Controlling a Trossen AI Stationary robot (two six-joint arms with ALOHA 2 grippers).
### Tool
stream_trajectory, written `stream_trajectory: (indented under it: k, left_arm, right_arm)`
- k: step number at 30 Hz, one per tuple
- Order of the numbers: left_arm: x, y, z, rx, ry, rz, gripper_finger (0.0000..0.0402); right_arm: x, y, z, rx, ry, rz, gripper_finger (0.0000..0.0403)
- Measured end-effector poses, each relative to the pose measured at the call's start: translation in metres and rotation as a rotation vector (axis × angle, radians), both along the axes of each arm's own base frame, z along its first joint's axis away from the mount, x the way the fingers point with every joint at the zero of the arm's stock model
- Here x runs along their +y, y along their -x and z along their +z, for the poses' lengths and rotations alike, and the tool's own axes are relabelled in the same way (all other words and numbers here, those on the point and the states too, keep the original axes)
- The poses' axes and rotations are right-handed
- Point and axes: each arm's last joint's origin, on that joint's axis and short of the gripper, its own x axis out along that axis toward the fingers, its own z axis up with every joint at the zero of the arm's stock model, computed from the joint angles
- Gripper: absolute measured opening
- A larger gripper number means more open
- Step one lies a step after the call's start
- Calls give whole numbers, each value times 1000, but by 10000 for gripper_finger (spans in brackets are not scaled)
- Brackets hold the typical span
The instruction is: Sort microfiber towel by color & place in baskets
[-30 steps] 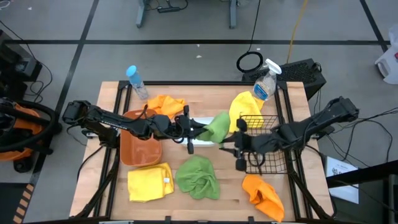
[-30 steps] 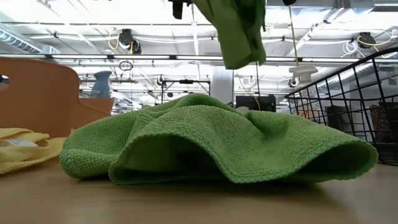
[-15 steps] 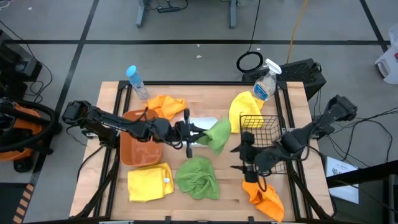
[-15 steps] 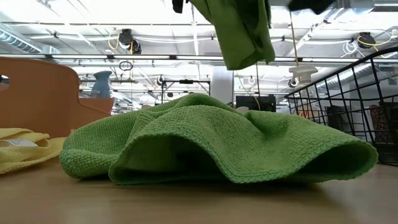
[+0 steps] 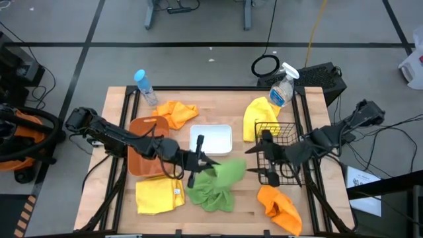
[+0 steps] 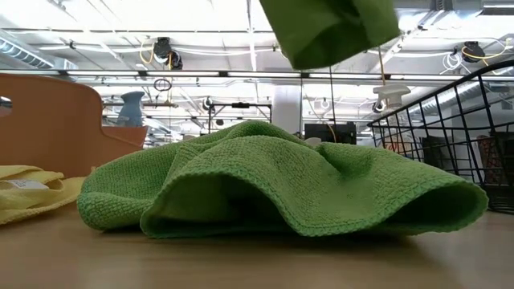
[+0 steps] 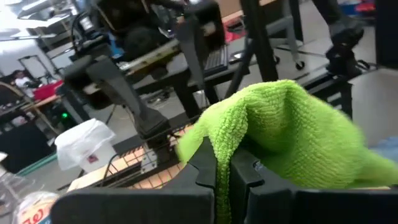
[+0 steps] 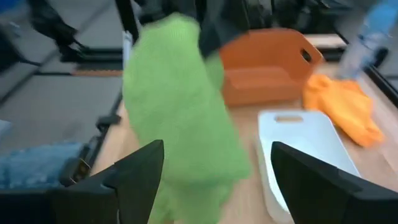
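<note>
My left gripper (image 5: 201, 160) reaches in from the left and is shut on a green towel (image 5: 229, 173), which hangs over the second green towel (image 5: 210, 193) lying crumpled on the table (image 6: 281, 185). My right gripper (image 5: 255, 161) is open in front of the black wire basket (image 5: 279, 151), its fingers facing the held towel (image 8: 180, 112) without touching it. The white tub (image 5: 211, 139) and the orange tub (image 5: 149, 157) stand behind. A yellow towel (image 5: 158, 194) and an orange towel (image 5: 279, 208) lie near the front edge. Another orange towel (image 5: 176, 112) lies at the back, and another yellow towel (image 5: 258, 118) lies by the basket's far side. My left gripper pinches a bunched fold of the green towel (image 7: 224, 171) between its two fingers (image 7: 205, 163), coming level from the table's left. The rest of the cloth (image 7: 286, 130) bulges out past the fingertips and hangs slack, lifted clear above the lying green towel (image 6: 329, 32).
A clear spray bottle (image 5: 283, 86) stands at the far right corner and a blue-capped bottle (image 5: 145, 86) at the far left. The black basket's wire wall (image 6: 458, 136) rises on the right, the orange tub's wall (image 6: 48, 120) on the left. Bare wood shows at the near edge.
My left gripper has carried the green towel from over the white tub toward the near edge, and it now hangs above the lying green towel. My right gripper has drawn back from the held towel toward the near edge, then returned a little to the basket's front.
</note>
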Motion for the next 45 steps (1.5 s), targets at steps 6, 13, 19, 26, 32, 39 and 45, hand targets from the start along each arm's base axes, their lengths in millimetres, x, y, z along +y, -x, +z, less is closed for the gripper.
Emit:
stream_trajectory:
  k: [6,13,19,26,32,39,45]
  left_arm:
    - [-9,3,-1,2,-13,-29,8]
    - [-9,3,-3,25,-19,-24,8]
    - [-8,3,-3,28,-23,13,8]
    - [-7,3,-5,42,-21,31,9]
    - [-7,3,-8,98,100,46,23]
    - [-2,7,-17,208,204,253,147]
    - [-11,11,-18,207,187,322,249]
  right_arm:
    - [-5,-29,-9,3,-72,116,322]
    - [-5,-61,-35,81,-128,169,371]
    - [-6,-77,-49,96,-151,158,351]
    - [-6,-88,-61,115,-149,150,219]
    - [-8,-83,-60,155,-152,132,24]
    - [-8,-56,-49,258,-177,82,7]
    - [-4,-15,-19,422,-142,-51,5]
